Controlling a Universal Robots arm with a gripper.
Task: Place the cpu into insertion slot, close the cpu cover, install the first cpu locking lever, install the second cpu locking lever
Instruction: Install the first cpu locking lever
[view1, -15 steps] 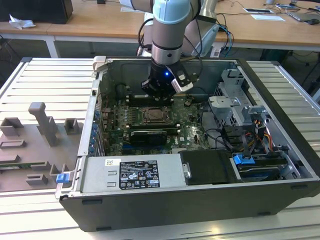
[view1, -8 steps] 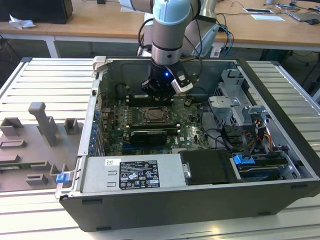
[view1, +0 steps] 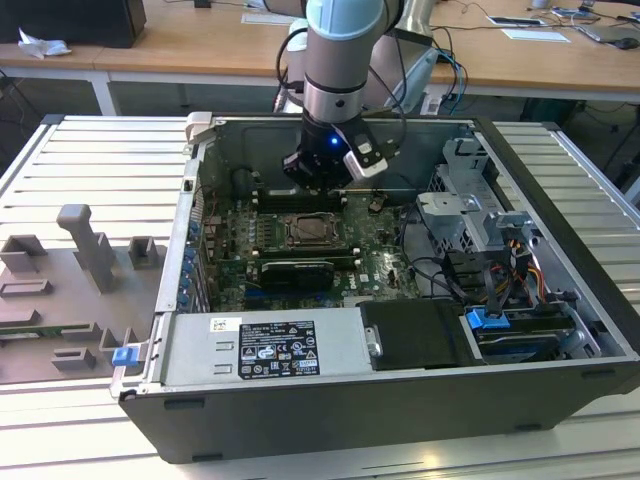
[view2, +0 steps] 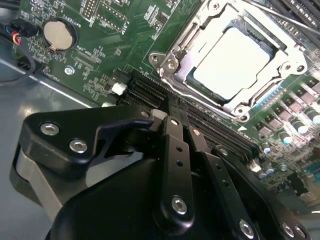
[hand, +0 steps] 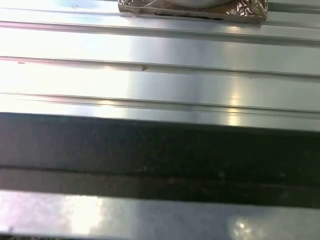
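the gripper (view2: 181, 120) hangs over the motherboard (view2: 100, 45) beside the memory slots (view2: 150, 92), its fingers (view2: 172, 150) pressed together and holding nothing. the cpu (view2: 231, 59) sits in the insertion slot (view2: 187, 77), with the cpu cover (view2: 200, 37) lowered around it.

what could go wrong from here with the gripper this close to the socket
The gripper hangs shut just over the memory slots beside the cpu cover; a low or skewed move could scrape the slots or the board. The cpu sits under the closed cover, so a knock on the frame might shift or stress it.
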